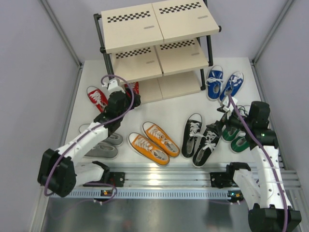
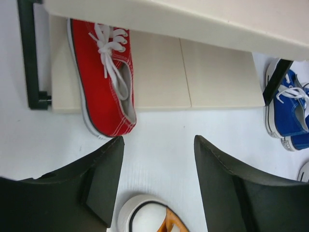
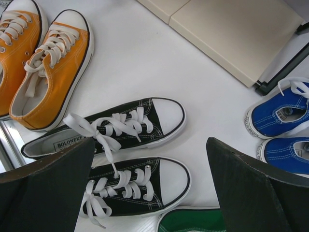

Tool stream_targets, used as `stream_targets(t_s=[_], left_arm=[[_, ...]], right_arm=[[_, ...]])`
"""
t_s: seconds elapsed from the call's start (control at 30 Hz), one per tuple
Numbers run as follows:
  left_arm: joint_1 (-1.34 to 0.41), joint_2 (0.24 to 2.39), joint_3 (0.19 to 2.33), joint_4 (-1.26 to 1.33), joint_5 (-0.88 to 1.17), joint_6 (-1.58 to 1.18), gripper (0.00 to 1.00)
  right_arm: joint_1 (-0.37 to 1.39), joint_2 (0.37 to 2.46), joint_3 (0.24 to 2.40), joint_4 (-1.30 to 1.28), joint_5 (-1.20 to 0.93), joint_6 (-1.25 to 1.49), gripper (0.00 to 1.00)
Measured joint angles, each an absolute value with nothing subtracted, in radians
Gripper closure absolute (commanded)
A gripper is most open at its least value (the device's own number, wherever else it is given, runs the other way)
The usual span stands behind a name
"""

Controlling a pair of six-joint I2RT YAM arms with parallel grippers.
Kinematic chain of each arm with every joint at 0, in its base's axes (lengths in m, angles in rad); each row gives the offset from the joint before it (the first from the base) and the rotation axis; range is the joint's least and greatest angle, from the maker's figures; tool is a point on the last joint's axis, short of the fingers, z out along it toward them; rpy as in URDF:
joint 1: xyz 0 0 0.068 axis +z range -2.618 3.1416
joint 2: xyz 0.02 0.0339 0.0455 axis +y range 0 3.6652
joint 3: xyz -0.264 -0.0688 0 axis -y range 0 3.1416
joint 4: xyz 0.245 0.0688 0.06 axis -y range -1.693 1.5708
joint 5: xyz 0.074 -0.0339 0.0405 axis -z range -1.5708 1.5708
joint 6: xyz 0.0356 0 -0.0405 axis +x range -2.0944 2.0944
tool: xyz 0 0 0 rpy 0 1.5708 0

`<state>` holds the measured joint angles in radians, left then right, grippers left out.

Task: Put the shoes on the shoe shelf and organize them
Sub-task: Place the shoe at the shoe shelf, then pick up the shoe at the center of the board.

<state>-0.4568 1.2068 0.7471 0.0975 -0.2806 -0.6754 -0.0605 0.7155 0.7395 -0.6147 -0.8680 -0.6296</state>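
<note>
The left gripper (image 2: 158, 145) stood with its jaws well apart and nothing between them. Just ahead of its fingertips lay a red shoe (image 2: 104, 82), heel toward the hand and clear of both fingers (image 2: 104, 179). This shoe rested on the lowest board (image 2: 164, 72) of the shoe shelf (image 1: 159, 29), at that board's left end. Its heel hung over the front edge and its toe was hidden under the board above. The second red shoe (image 1: 97, 98) lay on the table (image 1: 166, 108) to the left of the hand, outside the shelf's frame. Under the hand showed the white toe of 1 orange shoe (image 2: 145, 217). The grey pair (image 1: 104, 145) lay back beside the left arm, behind the hand.

The right gripper (image 3: 149, 145) was spread wide and held nothing. It hovered over the black pair (image 3: 130, 128), the 2 shoes lying side by side beneath the gap between its fingers. The orange pair (image 3: 53, 72) lay ahead and to its left, the blue pair (image 3: 280, 116) to its right. A green shoe (image 3: 188, 222) showed below, toward the wrist.
</note>
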Motion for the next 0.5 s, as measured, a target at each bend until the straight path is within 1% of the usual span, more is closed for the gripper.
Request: stream_targets(t_s=[0.17,0.27,0.3,0.4,0.5], left_arm=[[-0.440,1.038,0.706,-0.079,-0.324,-0.663,0.37],[-0.356,0.949,0.684,-0.155,-0.297,-0.688,0.38],[-0.309,0.929,0.675,-0.165,-0.276,-0.699,0.38],[-0.077,0.904,0.632,-0.174,-0.160,-0.754,0.38],[0.128,0.970,0.604,-0.160,-0.036,-0.820,0.37]], right_arm=[[-0.060,0.715,0.739,-0.615,-0.865,-0.632,0.01],[-0.060,0.715,0.739,-0.615,-0.865,-0.634,0.01],[-0.060,0.715,0.739,-0.615,-0.865,-0.635,0.01],[-0.060,0.715,0.739,-0.615,-0.865,-0.636,0.01],[-0.060,0.716,0.739,-0.615,-0.865,-0.636,0.01]])
